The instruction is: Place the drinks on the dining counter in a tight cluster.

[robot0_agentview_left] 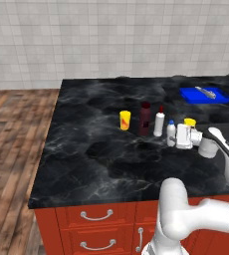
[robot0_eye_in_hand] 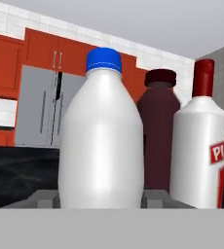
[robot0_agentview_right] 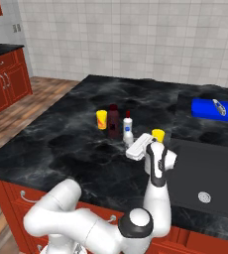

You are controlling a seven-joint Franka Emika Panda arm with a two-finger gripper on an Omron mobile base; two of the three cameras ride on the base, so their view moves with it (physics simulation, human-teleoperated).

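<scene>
Two dark fingertips (robot0_eye_in_hand: 46, 198) of the gripper (robot0_agentview_left: 175, 136) sit clamped on either side of the blue-capped bottle (robot0_eye_in_hand: 100, 141), upright on the dining counter (robot0_agentview_left: 86, 149) toward its right edge. Just beyond stand the white red-capped bottle (robot0_agentview_left: 159, 123) and the maroon bottle (robot0_agentview_left: 145, 118), then one yellow can (robot0_agentview_left: 125, 120); another yellow can (robot0_agentview_right: 158, 135) sits beside the gripper. A blue tray (robot0_agentview_left: 204, 94) lies near the far right corner.
</scene>
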